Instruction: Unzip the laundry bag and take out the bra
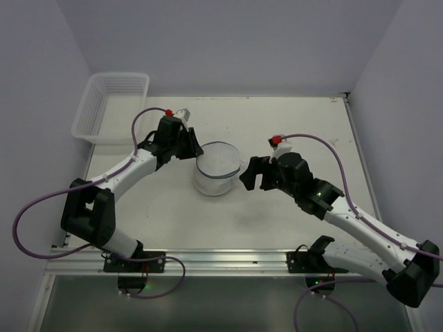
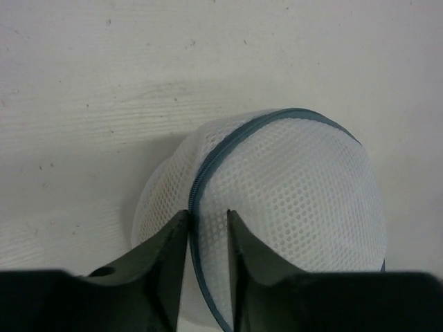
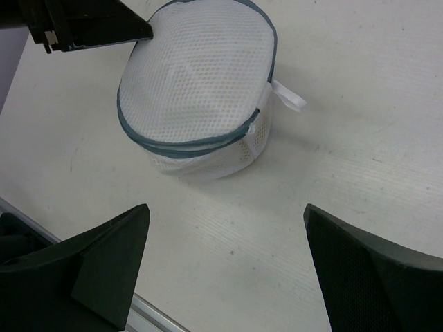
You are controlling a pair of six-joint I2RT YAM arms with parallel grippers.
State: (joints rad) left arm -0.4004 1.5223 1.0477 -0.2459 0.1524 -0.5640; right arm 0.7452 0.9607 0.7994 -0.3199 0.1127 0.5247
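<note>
The laundry bag (image 1: 217, 169) is seen standing as a dome near the middle of the table (image 1: 297, 124), between the two grippers. The left gripper (image 2: 208, 216) is set against the bag's far-left rim with its jaws drawn close together on either side of the zipper line (image 2: 232, 138), though whether the mesh is actually pinched cannot be told. The right gripper (image 1: 251, 176) is held spread wide near the bag's right side, apart from it and with nothing grasped.
</note>
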